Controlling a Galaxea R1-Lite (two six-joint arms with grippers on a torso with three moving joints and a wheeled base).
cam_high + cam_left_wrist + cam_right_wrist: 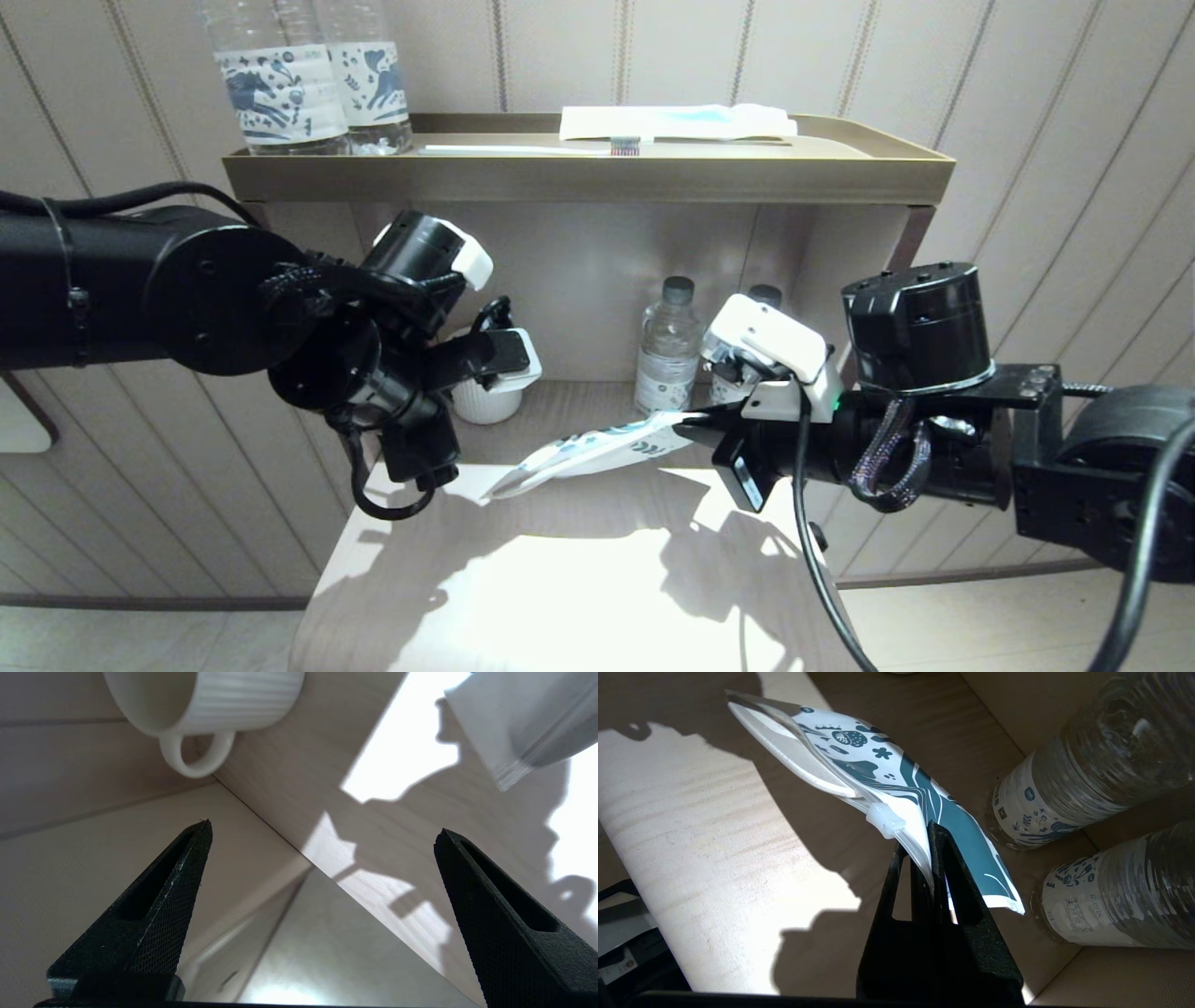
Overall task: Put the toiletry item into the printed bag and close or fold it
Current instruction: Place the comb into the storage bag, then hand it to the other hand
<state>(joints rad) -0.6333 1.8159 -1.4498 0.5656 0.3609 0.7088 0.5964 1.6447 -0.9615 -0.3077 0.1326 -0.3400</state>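
The printed bag (597,448) (896,777), white with a dark-blue leaf print, hangs in the air above the lower shelf, sagging toward its far end. My right gripper (695,425) (920,837) is shut on its printed end, just beside the white slider (885,819). The bag's mouth gapes at the free end; what is inside I cannot tell. My left gripper (425,476) (323,828) is open and empty, pointing down over the shelf's front left corner, apart from the bag's clear corner (523,723). A toothbrush (523,148) and a white-and-blue packet (677,121) lie on the top tray (588,177).
A ribbed white cup (485,397) (210,700) stands at the back left of the lower shelf. Two water bottles (667,345) (1087,765) stand at the back, close to my right gripper. Two larger bottles (308,75) stand on the top tray's left end.
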